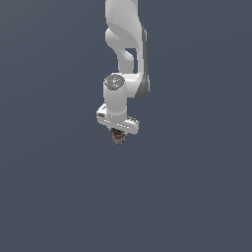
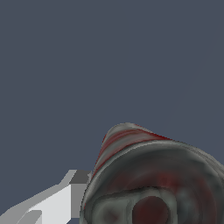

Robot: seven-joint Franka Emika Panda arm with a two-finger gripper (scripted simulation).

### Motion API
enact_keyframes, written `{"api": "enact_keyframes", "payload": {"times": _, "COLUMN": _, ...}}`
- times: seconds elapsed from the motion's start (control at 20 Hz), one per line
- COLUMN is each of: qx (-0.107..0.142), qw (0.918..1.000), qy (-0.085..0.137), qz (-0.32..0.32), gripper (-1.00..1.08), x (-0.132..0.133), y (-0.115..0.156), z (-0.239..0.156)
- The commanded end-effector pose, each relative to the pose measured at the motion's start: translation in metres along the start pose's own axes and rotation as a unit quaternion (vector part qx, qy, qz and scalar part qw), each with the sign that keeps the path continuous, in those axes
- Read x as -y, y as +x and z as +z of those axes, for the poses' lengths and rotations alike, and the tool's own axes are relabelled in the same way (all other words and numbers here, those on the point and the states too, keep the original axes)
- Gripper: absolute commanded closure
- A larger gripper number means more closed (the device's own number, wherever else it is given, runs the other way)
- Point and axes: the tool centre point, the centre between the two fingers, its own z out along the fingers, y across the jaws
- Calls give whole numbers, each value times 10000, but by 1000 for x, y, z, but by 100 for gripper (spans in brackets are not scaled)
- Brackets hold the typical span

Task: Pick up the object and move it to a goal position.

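Wrist view: the can [image 2: 153, 183] fills the nearest part of the field, its dark end turned toward the lens and its red, grey and white bands receding beyond, because the cylinder sits directly below the camera, in the line of the gripper. One white and grey finger [image 2: 65, 199] lies against the can's side; the opposing finger is hidden, so the grasp is judged rather than fully seen. Beyond the can there is only flat grey-blue ground, with no goal marker visible. Exterior view: the gripper [image 1: 118, 132] points straight down from the white arm [image 1: 125, 54], and the can [image 1: 117, 136] protrudes just beneath the hand, much narrower than it and apparently pinched between narrowly set fingers. Whether the can rests on the ground or is lifted cannot be told, since no shadow or contact line shows. The vertical approach probably keeps the narrow cylinder centred for carrying.
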Motion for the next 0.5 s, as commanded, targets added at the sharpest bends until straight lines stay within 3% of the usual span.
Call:
{"api": "enact_keyframes", "payload": {"times": 0.0, "qx": 0, "qw": 10000, "qy": -3, "qz": 2, "gripper": 108, "x": 0, "y": 0, "z": 1}}
{"api": "enact_keyframes", "payload": {"times": 0.45, "qx": 0, "qw": 10000, "qy": 0, "qz": 1, "gripper": 108, "x": 0, "y": 3, "z": -9}}
